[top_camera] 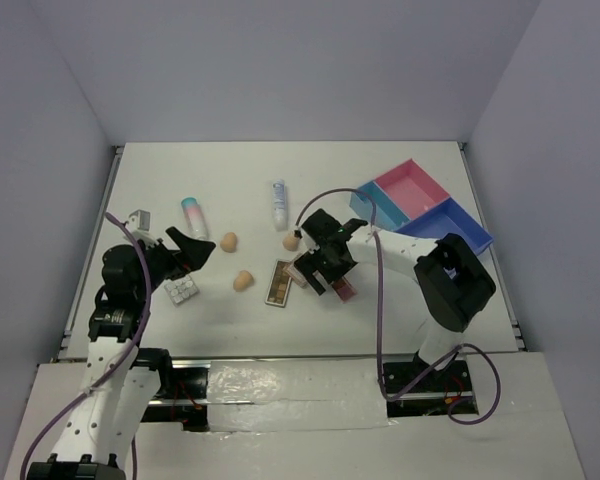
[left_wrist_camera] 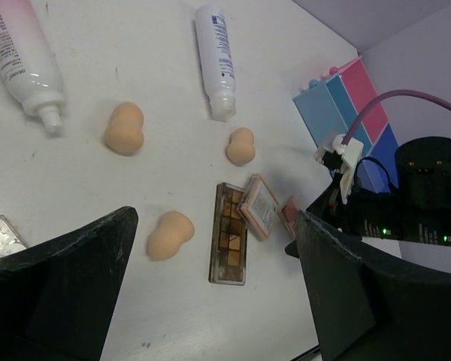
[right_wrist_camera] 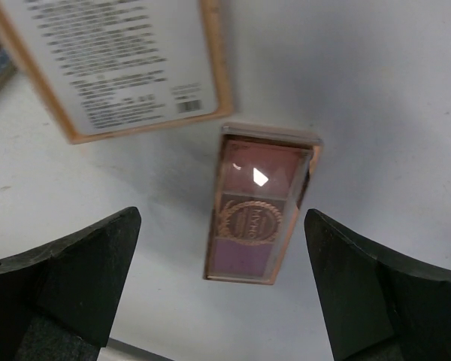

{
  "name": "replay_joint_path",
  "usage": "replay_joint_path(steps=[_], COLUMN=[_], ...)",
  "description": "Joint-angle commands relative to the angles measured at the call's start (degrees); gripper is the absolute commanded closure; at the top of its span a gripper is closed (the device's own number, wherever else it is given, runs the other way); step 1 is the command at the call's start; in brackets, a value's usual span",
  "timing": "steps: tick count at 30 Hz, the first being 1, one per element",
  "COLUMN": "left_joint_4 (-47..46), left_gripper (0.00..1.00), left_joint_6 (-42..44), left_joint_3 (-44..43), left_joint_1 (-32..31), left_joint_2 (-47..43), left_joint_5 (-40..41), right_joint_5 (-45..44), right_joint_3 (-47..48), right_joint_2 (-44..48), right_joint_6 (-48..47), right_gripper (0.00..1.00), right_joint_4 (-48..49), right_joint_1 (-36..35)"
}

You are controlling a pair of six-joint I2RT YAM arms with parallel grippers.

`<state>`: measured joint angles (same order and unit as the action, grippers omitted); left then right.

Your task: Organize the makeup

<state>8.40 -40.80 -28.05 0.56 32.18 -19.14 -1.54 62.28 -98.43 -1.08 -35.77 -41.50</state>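
Top view: right arm low over the middle of the surface, left arm higher over the left part. Left gripper was open, empty, above bare surface, with the grey palette just beside the arm. Right gripper was open over a cluster of palettes, holding nothing.

Right wrist alone gave the detail. The pink palette lay flat between the spread fingers, touched by neither, long axis up the frame. The labelled palette lay print-side up, tilted, apart from it. The top view hid most of both behind the gripper.

Left wrist alone showed the cluster unblocked: brown palette, labelled one overlapping its edge, pink one beyond, partly behind the right arm.

Room: tray sat at the far right, near the surface's right edge. Far centre and far left lay open, as did a strip toward the near edge.

Axes, top view:
- White tube ran far to near.
- Pink tube ran likewise, slightly tilted, teal end farthest.
- Brown palette ran far to near, slightly tilted.
- Three sponges lay scattered between the tubes and the palettes, well apart from one another.
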Motion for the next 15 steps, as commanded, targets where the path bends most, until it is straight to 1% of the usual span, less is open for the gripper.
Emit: replay_joint_path(steps=[1,7,11,13,15], left_joint_4=[-0.2,-0.7,-0.1,0.3,0.5], left_gripper=[0.01,0.01,0.01,0.01,0.01], left_joint_6=[-0.2,-1.4,-1.3,-1.0,-1.0], left_joint_3=[-0.4,1.2,1.3,1.3,1.3], left_joint_1=[-0.1,-0.2,-0.1,-0.1,-0.2], left_joint_2=[-1.5,-3.2,-3.8,-4.0,-4.1], left_joint_5=[0.8,0.9,0.9,1.0,1.0], right_joint_5=[0.2,1.3,3.6,4.0,4.4], right_joint_3=[1.6,0.7,0.3,0.2,0.2], right_joint_2=[-1.0,-1.6,-2.6,-3.6,-4.4], right_joint_6=[0.7,0.2,-0.3,-0.5,-0.7], right_gripper=[0.03,0.07,0.11,0.14,0.18], right_joint_4=[2.0,2.3,2.1,1.9,1.8], right_joint_1=[2.7,4.8,4.8,4.8,4.9])
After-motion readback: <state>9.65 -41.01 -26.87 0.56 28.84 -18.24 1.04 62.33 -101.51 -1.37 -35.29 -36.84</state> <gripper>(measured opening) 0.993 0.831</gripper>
